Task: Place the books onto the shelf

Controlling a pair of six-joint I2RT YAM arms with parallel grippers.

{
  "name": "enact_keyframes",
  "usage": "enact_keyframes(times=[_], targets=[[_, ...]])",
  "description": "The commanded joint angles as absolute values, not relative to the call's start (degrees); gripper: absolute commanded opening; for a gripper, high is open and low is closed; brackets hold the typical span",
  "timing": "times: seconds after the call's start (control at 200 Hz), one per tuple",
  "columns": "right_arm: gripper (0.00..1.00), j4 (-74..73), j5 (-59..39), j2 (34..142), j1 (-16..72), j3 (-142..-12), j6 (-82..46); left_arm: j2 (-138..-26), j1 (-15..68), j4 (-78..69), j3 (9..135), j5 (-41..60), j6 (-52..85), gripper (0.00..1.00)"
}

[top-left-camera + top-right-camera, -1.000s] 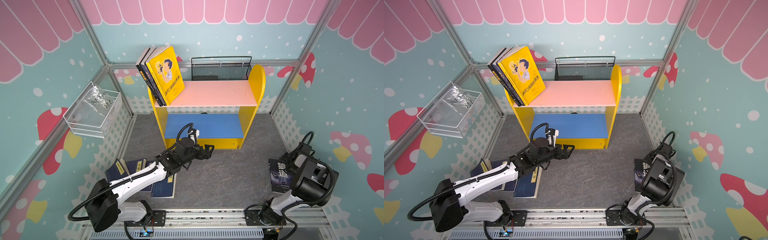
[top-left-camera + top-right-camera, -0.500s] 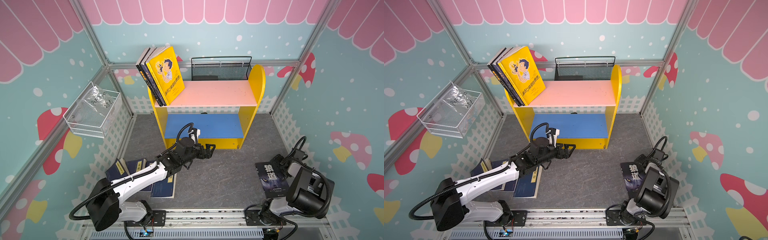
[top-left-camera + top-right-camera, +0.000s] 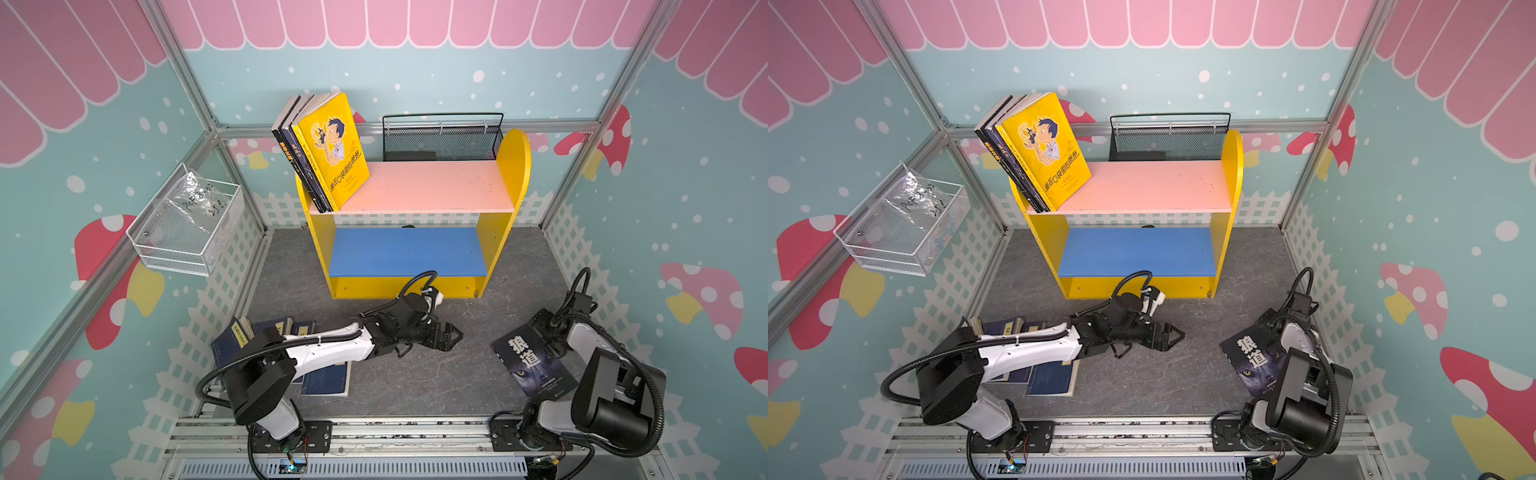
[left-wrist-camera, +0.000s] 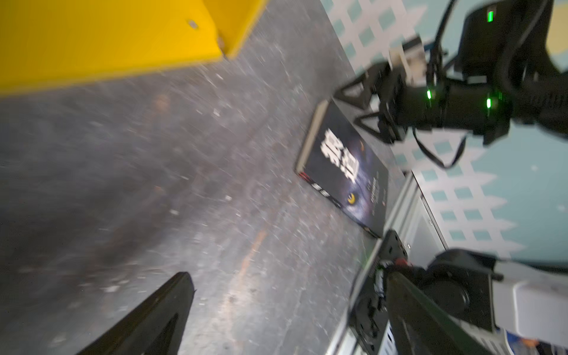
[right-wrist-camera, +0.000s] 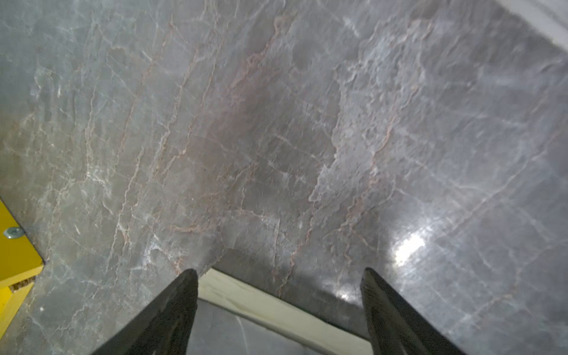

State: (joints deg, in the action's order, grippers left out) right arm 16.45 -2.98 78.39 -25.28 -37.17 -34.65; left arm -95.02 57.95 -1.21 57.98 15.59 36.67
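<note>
Now: wolf-cover book (image 3: 534,365) flat on the floor (image 3: 415,382), well short of the shelf (image 3: 515,166)
Looks a light, slim paperback: the glossy cover is likely slick and the body likely to droop if pinched at a corner, so I'd take a long edge near its middle, deep enough to bite pages and not just cover. Lying flat, it leaves no room beneath for a finger; tipping an edge up first seems needed. My right gripper (image 5: 278,270) stands spread wide, the cream page edge running between the fingers, clamping nothing. My left gripper (image 3: 452,338) hangs open and empty mid-floor, aimed at the book. Yellow cartoon book (image 3: 332,149) leans with others on the pink board (image 3: 428,195); navy books (image 3: 324,380) lie under my left arm
</note>
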Motion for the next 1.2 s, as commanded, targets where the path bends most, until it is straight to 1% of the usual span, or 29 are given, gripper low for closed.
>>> enact_keyframes(times=[0.0, 0.09, 0.24, 0.38, 0.67, 0.916, 1.066, 1.196], targets=[[0.85, 19.15, -0.06, 79.78, -26.11, -39.13, -32.37, -99.07, 62.09, -4.51, 61.85, 20.58, 40.28, 0.99], [0.85, 18.73, -0.32, 80.56, -26.52, -39.36, -31.6, -104.24, 63.71, -5.84, 65.33, 21.09, 42.75, 1.0], [0.85, 16.74, -4.04, 81.54, -26.55, -38.07, -30.65, -112.46, 64.7, -10.53, 70.18, 22.23, 48.87, 0.99], [0.85, 13.38, -7.87, 81.23, -26.61, -34.17, -31.49, -119.7, 66.19, -10.05, 77.43, 21.62, 53.65, 0.99], [0.84, 8.94, -14.03, 80.5, -26.48, -28.76, -31.57, -129.53, 68.5, 2.91, 91.62, 14.24, 55.85, 0.99], [0.84, 8.08, -15.85, 79.86, -26.49, -26.98, -31.25, -135.71, 68.52, 6.09, 100.21, 12.22, 57.52, 0.99], [0.84, 6.23, -17.82, 77.56, -25.74, -23.22, -34.64, -138.06, 66.92, 1.46, 101.46, 14.4, 59.78, 0.99], [0.83, 5.58, -18.81, 75.41, -22.79, -20.82, -38.02, -135.29, 64.31, -3.48, 96.51, 13.93, 60.0, 0.99]])
